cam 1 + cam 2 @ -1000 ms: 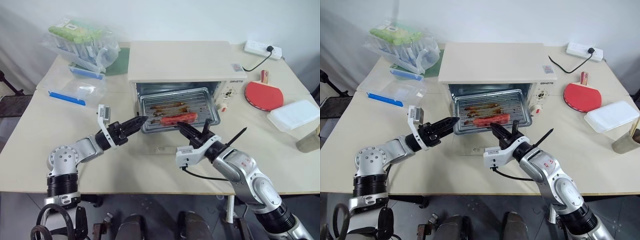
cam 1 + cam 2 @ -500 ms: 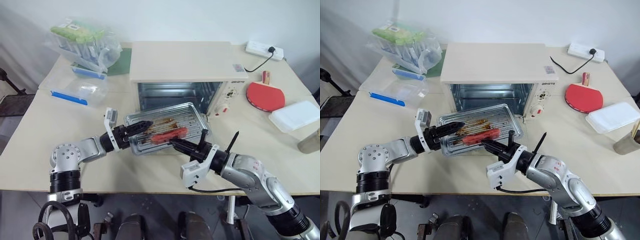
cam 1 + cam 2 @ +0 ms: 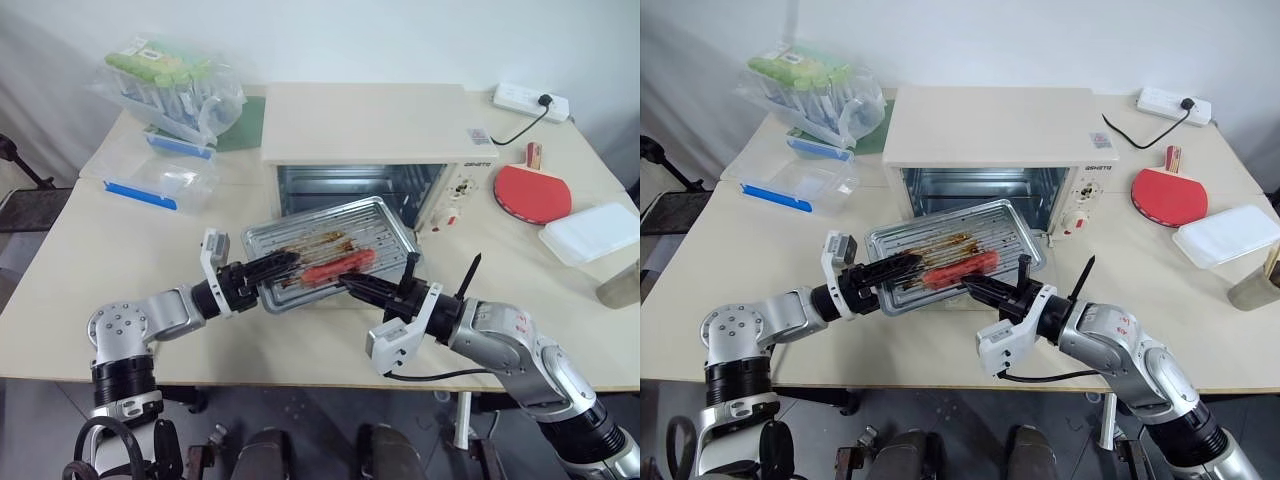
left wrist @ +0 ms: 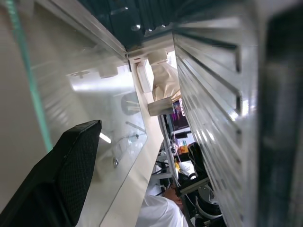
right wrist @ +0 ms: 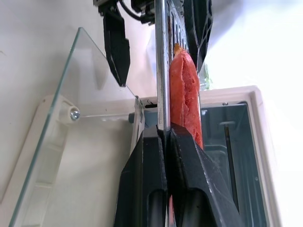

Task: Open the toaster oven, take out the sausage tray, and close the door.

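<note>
Between my two grippers, out in front of the toaster oven (image 3: 375, 140), the sausage tray (image 3: 330, 252) hangs in the air, clear of the cavity and above the lowered door (image 5: 71, 156). My right gripper (image 3: 352, 283) is pinched shut on the tray's near rim, with the red sausage (image 3: 338, 267) just beyond its fingertips. My left gripper (image 3: 272, 267) has its jaws spread wide across the tray's left end, one finger above and one below; I cannot tell how firmly it bears on the metal.

My worry is tilt. The tray already sits canted, its far right corner higher than the end at my left hand, and only the right pinch looks like a real grip. If that thin rim slips or pivots between the pads, I expect the sausage and browned pieces to slide off toward my left hand. Lowering too early could also knock the tray against the glass door.

Looking along the right wrist, I see the rim edge-on between the closed fingers and the glass pane beneath, which the head views barely show. They, in turn, give the tray's overall slant.
</note>
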Motion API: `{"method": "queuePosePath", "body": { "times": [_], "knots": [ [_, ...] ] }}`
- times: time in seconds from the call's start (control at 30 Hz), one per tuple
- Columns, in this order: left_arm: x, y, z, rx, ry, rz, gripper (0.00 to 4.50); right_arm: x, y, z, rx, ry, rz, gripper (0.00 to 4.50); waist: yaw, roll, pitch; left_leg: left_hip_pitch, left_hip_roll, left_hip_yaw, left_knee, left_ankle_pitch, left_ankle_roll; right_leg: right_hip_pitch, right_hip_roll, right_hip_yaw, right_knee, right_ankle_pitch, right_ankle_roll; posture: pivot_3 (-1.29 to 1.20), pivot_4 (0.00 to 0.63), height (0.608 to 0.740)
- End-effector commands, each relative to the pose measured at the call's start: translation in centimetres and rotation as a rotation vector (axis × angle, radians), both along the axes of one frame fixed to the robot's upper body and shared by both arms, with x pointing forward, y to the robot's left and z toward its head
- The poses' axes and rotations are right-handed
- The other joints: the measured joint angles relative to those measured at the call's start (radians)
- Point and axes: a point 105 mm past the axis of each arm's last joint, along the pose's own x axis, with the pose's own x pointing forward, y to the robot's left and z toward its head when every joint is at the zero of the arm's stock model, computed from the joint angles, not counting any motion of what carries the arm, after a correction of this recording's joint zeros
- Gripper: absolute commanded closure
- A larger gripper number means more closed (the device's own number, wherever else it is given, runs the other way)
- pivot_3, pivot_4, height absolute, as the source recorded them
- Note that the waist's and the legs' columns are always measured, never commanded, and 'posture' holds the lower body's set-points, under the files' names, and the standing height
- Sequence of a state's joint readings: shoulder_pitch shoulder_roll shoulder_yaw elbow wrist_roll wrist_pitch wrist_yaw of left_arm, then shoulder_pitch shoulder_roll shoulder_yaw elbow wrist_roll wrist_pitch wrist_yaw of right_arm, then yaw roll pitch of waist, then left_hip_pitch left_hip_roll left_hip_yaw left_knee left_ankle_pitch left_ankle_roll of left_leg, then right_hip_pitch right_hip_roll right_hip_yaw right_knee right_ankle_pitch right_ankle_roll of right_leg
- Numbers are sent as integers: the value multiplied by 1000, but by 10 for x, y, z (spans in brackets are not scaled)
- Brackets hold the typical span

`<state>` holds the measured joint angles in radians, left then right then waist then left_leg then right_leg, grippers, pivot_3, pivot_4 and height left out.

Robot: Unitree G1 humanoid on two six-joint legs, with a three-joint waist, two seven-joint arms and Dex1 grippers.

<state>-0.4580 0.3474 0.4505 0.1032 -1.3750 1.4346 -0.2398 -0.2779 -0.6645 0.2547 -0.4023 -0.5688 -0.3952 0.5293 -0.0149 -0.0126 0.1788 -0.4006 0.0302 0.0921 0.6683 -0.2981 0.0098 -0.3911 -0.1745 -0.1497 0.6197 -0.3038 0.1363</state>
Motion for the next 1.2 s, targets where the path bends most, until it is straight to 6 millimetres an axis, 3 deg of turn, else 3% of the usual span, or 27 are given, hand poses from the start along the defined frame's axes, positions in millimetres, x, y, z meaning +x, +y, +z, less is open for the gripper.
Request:
{"method": "queuePosePath", "body": {
  "times": [0.03,0.5,0.6,1.03,1.2],
  "knots": [
    [-8,2,12,-16,-44,-8,0,-1,-2,14,24,-47,14,4465,7,0,0,0,0,0,0,0,0,0,0,0,0,0,0,0,150,740],
    [-21,19,14,-22,-3,32,0,-2,-5,10,13,-47,32,4465,15,0,0,2,0,2,0,0,0,0,0,4,0,0,0,0,150,740],
    [-21,19,12,-17,12,26,556,-3,-4,10,13,-44,36,4500,14,0,0,2,0,2,0,0,0,0,0,5,0,0,0,0,150,740],
    [-22,11,7,11,92,-1,4446,-15,0,3,13,53,127,4500,13,0,0,4,0,4,-1,0,0,0,2,10,0,0,0,0,150,740],
    [-25,12,5,17,106,21,4481,-15,0,-1,-13,58,138,4500,13,0,0,5,0,4,-1,0,0,0,4,17,0,0,0,0,150,740]
  ]
}}
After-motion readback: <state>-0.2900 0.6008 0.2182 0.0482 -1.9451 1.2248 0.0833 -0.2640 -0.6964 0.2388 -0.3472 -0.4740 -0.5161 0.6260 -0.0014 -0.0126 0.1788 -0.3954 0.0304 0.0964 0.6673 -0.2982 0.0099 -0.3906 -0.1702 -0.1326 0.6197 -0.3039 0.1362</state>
